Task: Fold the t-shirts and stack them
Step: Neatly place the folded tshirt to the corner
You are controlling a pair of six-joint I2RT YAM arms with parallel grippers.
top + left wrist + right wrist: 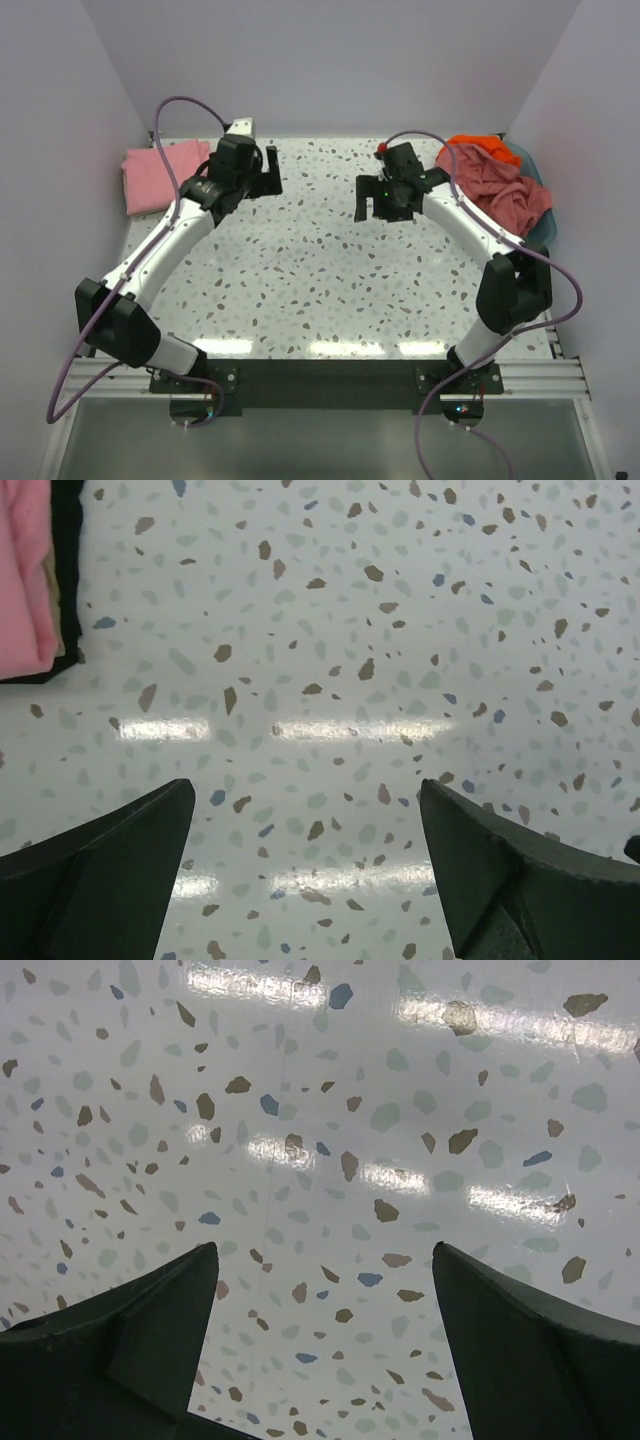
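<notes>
The left claw (268,180) and right claw (375,205) are spread, empty. If the dusty pink t-shirt (505,192) is pinched deeply, the orange t-shirt (478,145) heaped against it might be dragged along.

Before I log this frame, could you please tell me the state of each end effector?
Left end effector: open, holding nothing.
Right end effector: open, holding nothing.
</notes>
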